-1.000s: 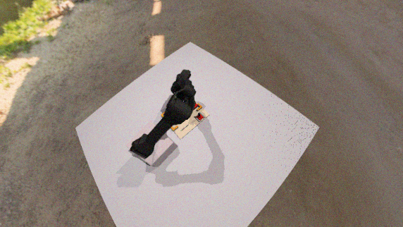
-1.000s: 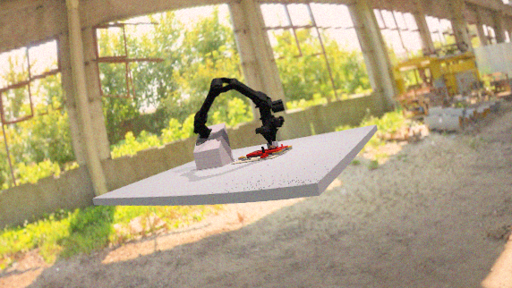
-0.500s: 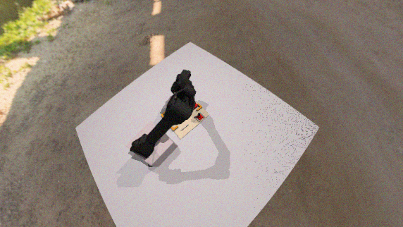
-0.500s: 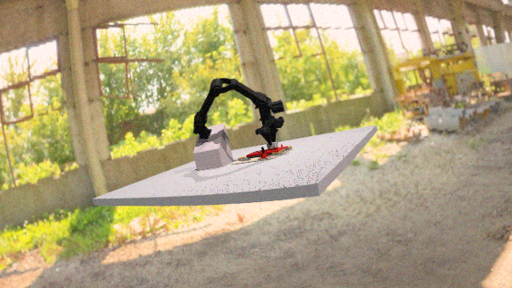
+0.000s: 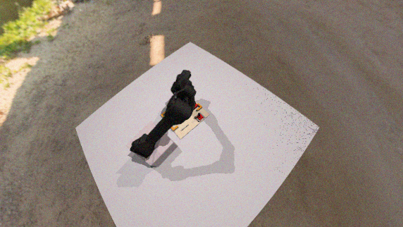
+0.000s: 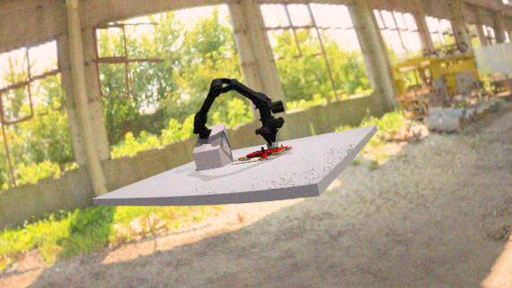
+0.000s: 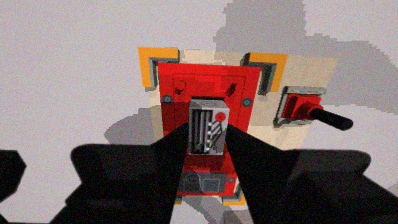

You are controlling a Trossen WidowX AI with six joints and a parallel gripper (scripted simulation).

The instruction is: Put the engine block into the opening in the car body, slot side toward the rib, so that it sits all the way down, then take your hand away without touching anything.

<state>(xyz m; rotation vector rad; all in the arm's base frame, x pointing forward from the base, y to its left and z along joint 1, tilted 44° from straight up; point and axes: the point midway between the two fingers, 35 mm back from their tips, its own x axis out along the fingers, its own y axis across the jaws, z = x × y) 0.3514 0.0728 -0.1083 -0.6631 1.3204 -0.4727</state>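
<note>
Arm [image 5: 180, 110] hides most of car body [image 5: 196, 105] in top view; block's underside n/v.

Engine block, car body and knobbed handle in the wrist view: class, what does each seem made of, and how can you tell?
Engine block: perhaps metal or grey plastic; pale grey, with dark grooves.
Car body: probably painted or plastic; even, bright red.
Handle: possibly plastic or rubber; plain black, rounded end, slight sheen.
</note>
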